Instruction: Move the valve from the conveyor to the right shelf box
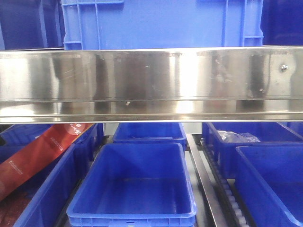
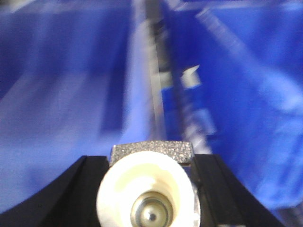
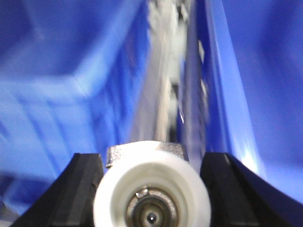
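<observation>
Clamping nothing, left tool (image 2: 149, 161); right tool (image 3: 151, 158) grips nothing either.

Left tool (image 2: 149, 158) matte black, wedge-shaped, right tool (image 3: 151, 156) equally black, angular

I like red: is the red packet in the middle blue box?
No, the red packet leans across the left boxes; the middle blue box is bare.

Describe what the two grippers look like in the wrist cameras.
Left gripper: two plain black fingers, broad at the base, tapering toward the tips. Right gripper: the same black, wedge-shaped fingers. No cables or markings show.
</observation>
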Robot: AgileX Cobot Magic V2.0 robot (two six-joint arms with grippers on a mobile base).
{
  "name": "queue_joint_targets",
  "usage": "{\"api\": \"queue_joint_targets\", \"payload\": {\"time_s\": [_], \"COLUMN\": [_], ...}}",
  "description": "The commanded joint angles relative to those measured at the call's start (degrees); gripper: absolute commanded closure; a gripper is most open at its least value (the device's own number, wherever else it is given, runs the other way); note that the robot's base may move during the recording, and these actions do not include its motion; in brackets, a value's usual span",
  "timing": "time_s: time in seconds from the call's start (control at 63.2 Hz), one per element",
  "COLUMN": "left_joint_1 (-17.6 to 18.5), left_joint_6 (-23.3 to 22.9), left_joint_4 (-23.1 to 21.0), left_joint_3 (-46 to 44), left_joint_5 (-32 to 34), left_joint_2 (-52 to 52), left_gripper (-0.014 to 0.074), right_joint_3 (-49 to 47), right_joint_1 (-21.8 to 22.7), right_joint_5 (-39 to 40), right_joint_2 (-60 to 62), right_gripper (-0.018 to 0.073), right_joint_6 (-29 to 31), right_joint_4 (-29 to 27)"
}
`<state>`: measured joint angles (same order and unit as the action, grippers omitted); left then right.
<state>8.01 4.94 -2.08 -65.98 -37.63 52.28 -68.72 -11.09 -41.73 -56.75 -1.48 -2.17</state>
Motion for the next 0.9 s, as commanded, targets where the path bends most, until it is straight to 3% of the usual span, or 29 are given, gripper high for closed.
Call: {"api": "queue_joint_targets", "payload": {"time_s": [0.0,0.206,0.38,0.57,0.823,0.886], "left_joint_1": [4.01,13.92,18.62,19.36,19.58,19.94], "left_joint_6": [0.99,0.99,0.99,0.99,0.99,0.99], "left_joint_4": [-0.59,0.10,0.10,-0.83,-2.19,-2.31], "left_joint_3": [-6.30,-19.96,-30.40,-39.07,-40.39,-40.39], "left_joint_5": [2.16,2.16,2.63,3.06,4.49,4.60], "left_joint_2": [4.01,16.67,26.84,36.82,43.76,44.73], "left_gripper": [0.0708,0.0708,0.0708,0.0708,0.0708,0.0693], "right_joint_3": [-4.87,-17.78,-26.87,-32.84,-34.87,-34.87], "right_joint_1": [-0.70,-0.83,-3.66,-9.53,-14.01,-14.24], "right_joint_5": [4.60,3.85,3.58,4.83,7.13,7.97], "right_joint_2": [-2.25,-10.98,-18.68,-27.06,-35.64,-36.85], "right_gripper": [0.0724,0.0724,0.0724,0.0724,0.0724,0.0683], "right_joint_6": [0.50,0.50,0.50,0.50,0.60,0.60], "right_joint_4": [0.29,-2.84,-3.69,-3.69,-3.69,-3.69]}}
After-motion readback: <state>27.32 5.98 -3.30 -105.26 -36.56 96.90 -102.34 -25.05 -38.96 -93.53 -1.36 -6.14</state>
